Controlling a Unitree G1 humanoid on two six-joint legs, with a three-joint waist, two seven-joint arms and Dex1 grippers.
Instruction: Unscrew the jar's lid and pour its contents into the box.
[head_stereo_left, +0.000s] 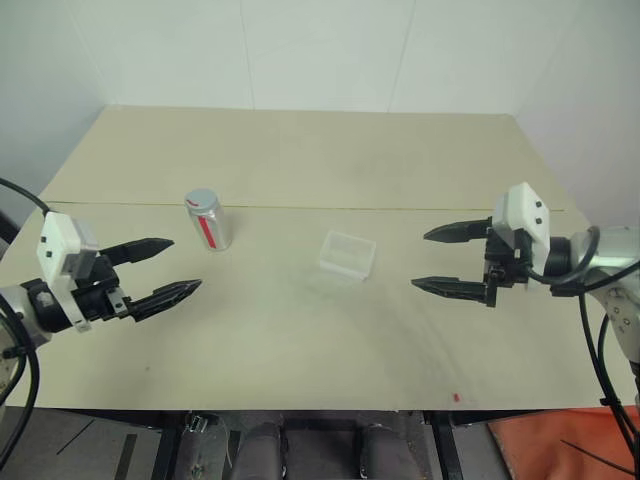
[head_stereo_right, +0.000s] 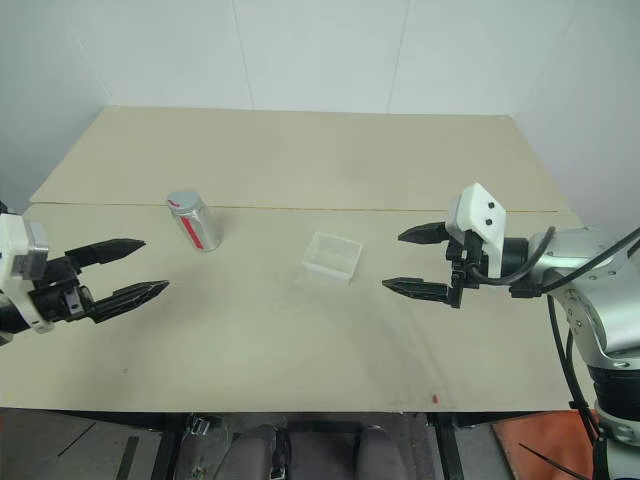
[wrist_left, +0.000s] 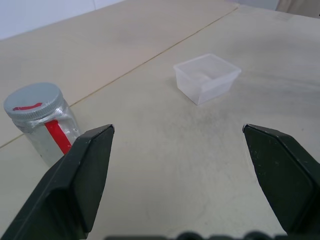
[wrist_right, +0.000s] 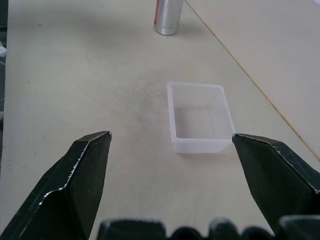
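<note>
A pale beige counter (head_stereo_left: 300, 150) carries the jar (head_stereo_left: 208, 222), upright with its lid (head_stereo_left: 201, 199) on, toward the left edge, and the clear box (head_stereo_left: 346, 255) near the middle, well apart from it.

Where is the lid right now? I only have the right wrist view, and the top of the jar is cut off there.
Observer: The lid is on the jar, grey with a red mark on top.
Operator: Is the left gripper holding the jar?
Observer: No. The left gripper is open and hangs apart from the jar, nearer the robot's side of the table.
Operator: Is anything else near the box?
Observer: The box stands alone between the two arms, and the right gripper is open, short of it.
</note>
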